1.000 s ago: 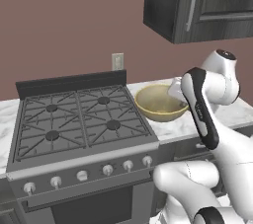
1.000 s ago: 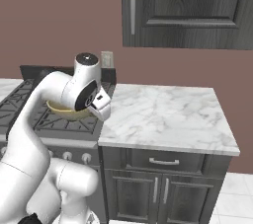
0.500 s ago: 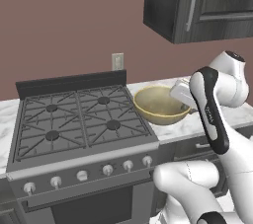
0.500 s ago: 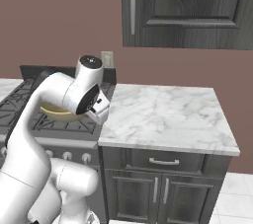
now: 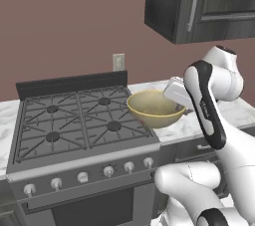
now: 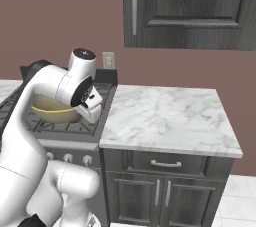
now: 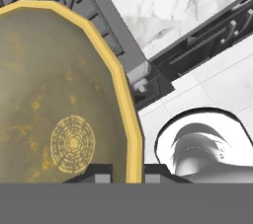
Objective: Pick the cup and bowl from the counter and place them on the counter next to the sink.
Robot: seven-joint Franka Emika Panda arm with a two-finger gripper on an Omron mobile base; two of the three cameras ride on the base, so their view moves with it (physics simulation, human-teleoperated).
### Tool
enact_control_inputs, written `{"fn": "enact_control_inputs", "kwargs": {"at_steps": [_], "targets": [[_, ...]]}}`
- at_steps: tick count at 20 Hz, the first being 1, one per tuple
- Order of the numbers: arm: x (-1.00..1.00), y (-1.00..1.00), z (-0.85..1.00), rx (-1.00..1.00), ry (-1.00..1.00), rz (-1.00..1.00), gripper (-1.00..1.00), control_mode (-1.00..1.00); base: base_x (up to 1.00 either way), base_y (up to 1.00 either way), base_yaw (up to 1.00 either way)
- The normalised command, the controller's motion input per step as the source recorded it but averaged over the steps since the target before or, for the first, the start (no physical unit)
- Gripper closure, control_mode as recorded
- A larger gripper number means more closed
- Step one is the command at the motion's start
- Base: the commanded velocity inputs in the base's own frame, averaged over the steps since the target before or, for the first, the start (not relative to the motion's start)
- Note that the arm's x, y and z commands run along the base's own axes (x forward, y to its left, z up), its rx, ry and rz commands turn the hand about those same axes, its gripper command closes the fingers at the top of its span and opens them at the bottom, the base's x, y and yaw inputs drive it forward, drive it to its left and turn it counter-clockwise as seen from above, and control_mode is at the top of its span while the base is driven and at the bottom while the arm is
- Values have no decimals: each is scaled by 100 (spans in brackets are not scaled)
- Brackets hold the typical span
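Now bowl (image 7: pixel 64 104) in claw (image 7: pixel 126 172)

Premises: a domestic kitchen, computer-rendered. A gas stove (image 5: pixel 82 120) with four burners under black cast grates and a row of control knobs (image 5: pixel 108 170) along its front stands against a brown wall. Beside it runs a white marble worktop (image 6: pixel 167 118) with grey veins, over dark wood-grain base cabinets (image 6: pixel 170 193) with metal handles. Matching wall cabinets (image 6: pixel 190 8) hang above. A wall outlet (image 5: pixel 118 61) sits behind the stove. The floor (image 7: pixel 217 85) is pale tile.
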Motion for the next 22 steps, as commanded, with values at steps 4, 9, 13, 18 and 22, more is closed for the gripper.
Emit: {"fn": "enact_control_inputs", "kwargs": {"at_steps": [4, 9, 13, 18, 22], "targets": [[-3, 19, 0, 0, 0, 2, 100, -100, 0, 0, 0], [0, 0, 0, 0, 0, 0, 100, -100, 0, 0, 0], [0, 0, 0, 0, 0, 0, 100, -100, 0, 0, 0], [0, 0, 0, 0, 0, 0, 100, -100, 0, 0, 0], [0, 0, 0, 0, 0, 0, 100, 100, 0, 0, 0]]}}
